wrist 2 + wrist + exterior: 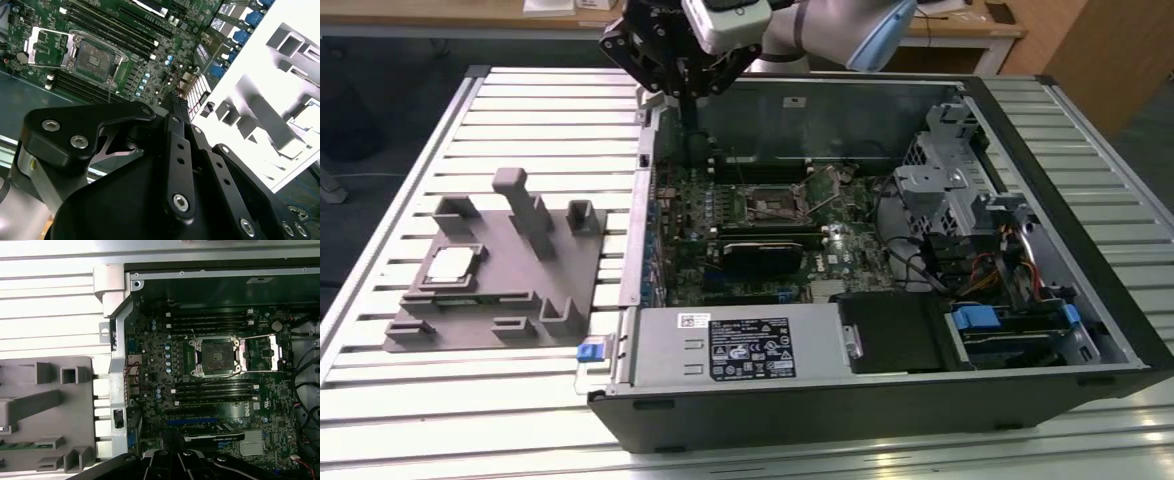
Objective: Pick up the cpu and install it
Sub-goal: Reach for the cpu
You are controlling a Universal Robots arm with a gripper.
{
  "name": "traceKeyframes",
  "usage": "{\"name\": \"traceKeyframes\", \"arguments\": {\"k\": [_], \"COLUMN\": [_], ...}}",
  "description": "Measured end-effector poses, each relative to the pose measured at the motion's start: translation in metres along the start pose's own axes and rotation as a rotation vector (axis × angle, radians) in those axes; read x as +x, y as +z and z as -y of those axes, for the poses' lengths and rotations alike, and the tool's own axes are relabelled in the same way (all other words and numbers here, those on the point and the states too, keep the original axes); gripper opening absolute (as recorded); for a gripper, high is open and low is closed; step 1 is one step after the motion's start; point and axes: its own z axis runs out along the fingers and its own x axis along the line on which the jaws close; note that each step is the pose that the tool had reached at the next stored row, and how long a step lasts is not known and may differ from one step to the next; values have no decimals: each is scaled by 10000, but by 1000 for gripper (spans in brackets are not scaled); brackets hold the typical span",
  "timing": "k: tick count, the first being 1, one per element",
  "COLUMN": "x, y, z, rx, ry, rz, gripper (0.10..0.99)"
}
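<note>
Colour-wise: the small square pale silver cpu [450, 266] reads light against the big matte grey plastic fixture [520, 300], and the slatted pale silver metal tabletop [400, 150] is all ribbed stripes. The open black computer case [881, 415] has a dark green motherboard [160, 370] speckled with light blue dots and lined with black slots. There's also a shiny silver socket frame [218, 356], a white label [736, 345], bright blue plastic tabs [592, 350], and orange, red and yellow wires [1001, 265]. The gripper [176, 102] is matte black.

Gripper [176, 101], motherboard [150, 70], open socket [95, 57] — grey fixture [260, 115]
</note>
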Motion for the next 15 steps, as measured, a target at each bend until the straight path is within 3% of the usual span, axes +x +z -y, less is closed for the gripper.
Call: {"name": "traceKeyframes", "arguments": {"k": [15], "x": [133], "y": [8], "z": [11], "rx": [1], "ry": [1], "rz": [-5], "gripper": [106]}}
